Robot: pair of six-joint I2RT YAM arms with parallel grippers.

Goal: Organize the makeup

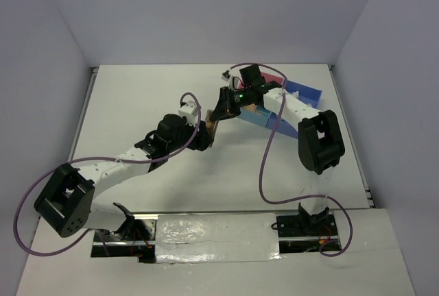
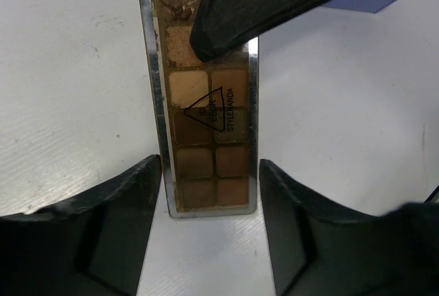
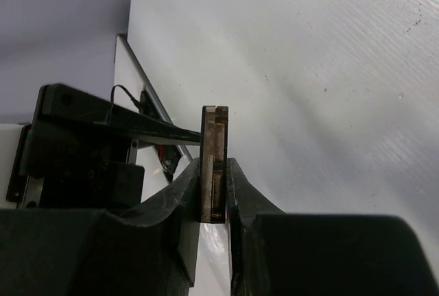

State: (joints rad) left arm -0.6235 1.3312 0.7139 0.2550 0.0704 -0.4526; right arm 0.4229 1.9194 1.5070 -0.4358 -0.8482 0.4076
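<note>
The white bench (image 1: 137, 104) fills most of the top view. The left arm (image 1: 116, 166) reaches from the lower left towards the middle, and the right arm (image 1: 319, 138) bends from the lower right up to the upper centre. The pink-and-blue tray (image 1: 305, 92) sits on the bench in the upper right of that view, just beyond the right arm's wrist. One blue corner of it shows at the top right of the left wrist view.

The brown palette (image 2: 206, 125) is at the centre of the top view, where the two arms meet, to the left of the tray. It is a long flat case with a silver rim and two columns of tan and brown pans.

The left gripper (image 2: 210, 179) is about half-spread. One finger lies against each long edge at the palette's lower end, so it holds the palette across its width. The right gripper (image 3: 214, 173) is pinched almost closed on the palette's two flat faces. In the right wrist view the palette is seen edge-on. In the left wrist view one of the right gripper's black fingers covers the palette's upper end.
</note>
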